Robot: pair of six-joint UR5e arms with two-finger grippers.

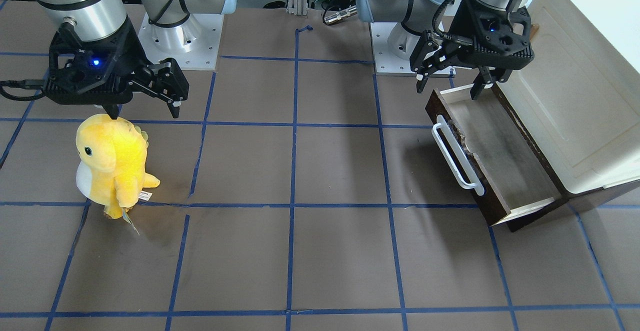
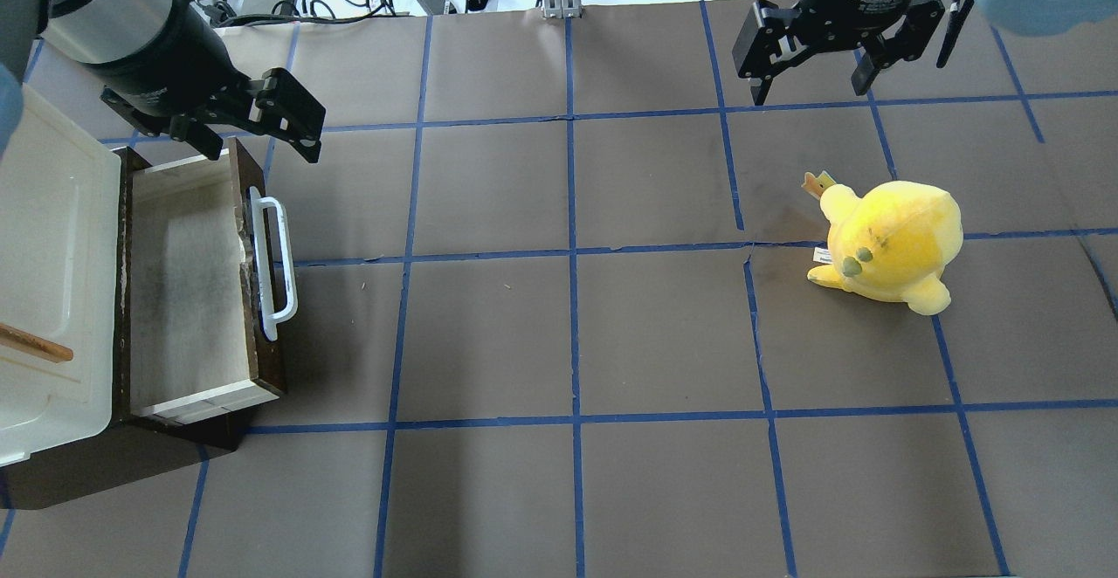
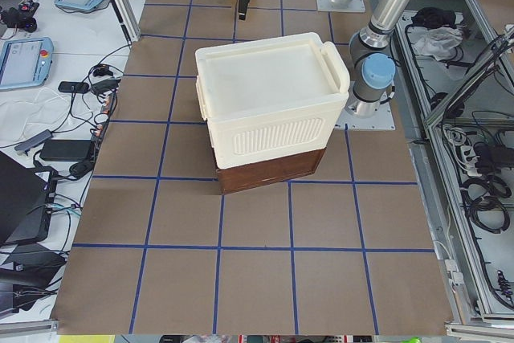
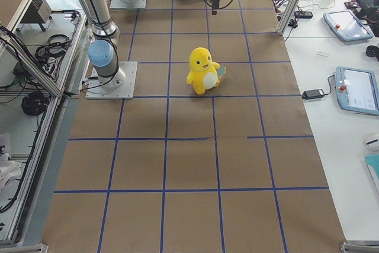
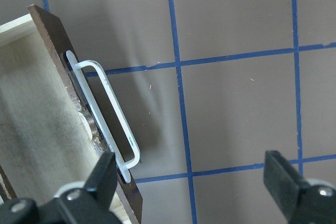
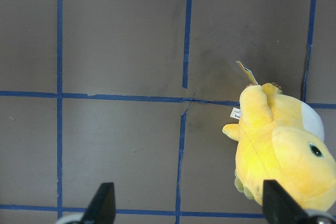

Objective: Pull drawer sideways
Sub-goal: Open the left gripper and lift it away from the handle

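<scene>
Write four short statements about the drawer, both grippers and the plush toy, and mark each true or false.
1. The drawer stands pulled open. True.
2. The left gripper is shut on the white handle. False: it is open and holds nothing.
3. The yellow plush toy lies inside the drawer. False: it stands on the table, far from the drawer.
4. The right gripper is open. True.
</scene>
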